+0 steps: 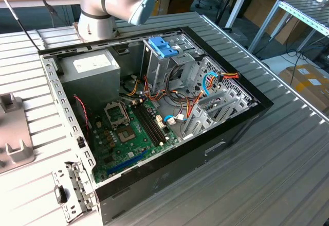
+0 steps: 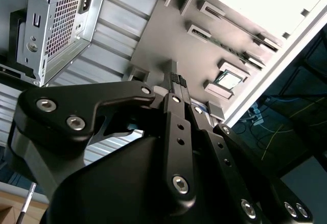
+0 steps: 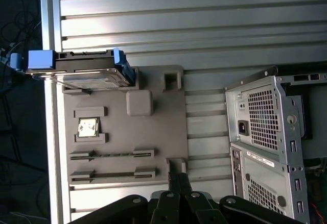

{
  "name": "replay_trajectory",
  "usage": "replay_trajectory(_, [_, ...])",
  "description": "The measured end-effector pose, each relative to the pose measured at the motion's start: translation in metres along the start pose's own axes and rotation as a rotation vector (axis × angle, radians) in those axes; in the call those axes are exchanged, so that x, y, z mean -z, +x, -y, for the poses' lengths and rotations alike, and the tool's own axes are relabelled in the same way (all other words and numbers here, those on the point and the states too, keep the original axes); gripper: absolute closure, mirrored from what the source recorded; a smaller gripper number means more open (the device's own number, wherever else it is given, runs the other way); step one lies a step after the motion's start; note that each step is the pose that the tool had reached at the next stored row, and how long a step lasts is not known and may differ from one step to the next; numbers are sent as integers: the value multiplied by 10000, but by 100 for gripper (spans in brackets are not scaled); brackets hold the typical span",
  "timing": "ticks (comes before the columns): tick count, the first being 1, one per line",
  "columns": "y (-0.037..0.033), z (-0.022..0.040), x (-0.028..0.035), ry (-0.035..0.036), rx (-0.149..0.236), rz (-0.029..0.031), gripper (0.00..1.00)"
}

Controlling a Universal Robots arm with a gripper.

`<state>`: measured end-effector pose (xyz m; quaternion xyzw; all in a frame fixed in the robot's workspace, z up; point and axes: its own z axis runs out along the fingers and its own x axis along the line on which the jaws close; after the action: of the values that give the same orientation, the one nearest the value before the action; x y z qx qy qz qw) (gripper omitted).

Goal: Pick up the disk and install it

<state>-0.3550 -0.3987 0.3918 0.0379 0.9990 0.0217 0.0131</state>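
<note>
The disk (image 3: pixel 82 73), a flat grey-metal drive in a light-blue side-rail bracket, rests at one end of a grey fixture plate (image 3: pixel 153 132) in the first wrist view. My gripper (image 3: pixel 178 175) hovers over the opposite end of that plate, well apart from the disk. Its black fingers are pressed together and hold nothing. In the second wrist view the gripper (image 2: pixel 176 78) points down at the same plate (image 2: pixel 168 35). The open computer case (image 1: pixel 154 107) lies on the ribbed table, with its drive cage (image 1: pixel 216 102) at the exterior view's right.
A processor chip (image 3: pixel 88 127) and thin memory sticks (image 3: pixel 112 153) sit in the plate's holders. Inside the case are a blue tabbed plastic piece (image 1: pixel 162 46), a grey power supply (image 1: pixel 92 71), a green motherboard (image 1: pixel 128 133) and loose cables. The case's rear panel (image 3: pixel 265 132) stands beside the plate.
</note>
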Motion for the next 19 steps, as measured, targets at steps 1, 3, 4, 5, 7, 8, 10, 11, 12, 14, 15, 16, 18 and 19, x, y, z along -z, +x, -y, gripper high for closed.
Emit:
replay_trajectory(1, [6, 1, 0, 0, 0, 0, 89])
replay_trajectory(3, [12, 1, 0, 0, 1, 0, 89])
replay_trajectory(4, [19, 1, -1, 0, 0, 0, 89])
replay_trajectory(5, [22, 2, -1, 0, 0, 0, 89])
replay_trajectory(7, [29, 2, -1, 0, 0, 1, 89])
replay_trajectory(8, [35, 3, -1, 0, 0, 0, 89])
replay_trajectory(10, [104, 8, -1, 0, 0, 0, 89])
replay_trajectory(11, [123, 9, -1, 0, 0, 0, 89])
replay_trajectory(12, [139, 11, -1, 0, 0, 0, 89])
replay_trajectory(14, [155, 12, -2, 0, 0, 0, 89])
replay_trajectory(15, [163, 13, -2, 1, 0, 0, 89])
replay_trajectory(16, [167, 13, -2, 0, 0, 1, 89])
replay_trajectory(18, [176, 13, -2, 0, 0, 0, 89])
replay_trajectory(19, [180, 14, -2, 0, 0, 0, 89])
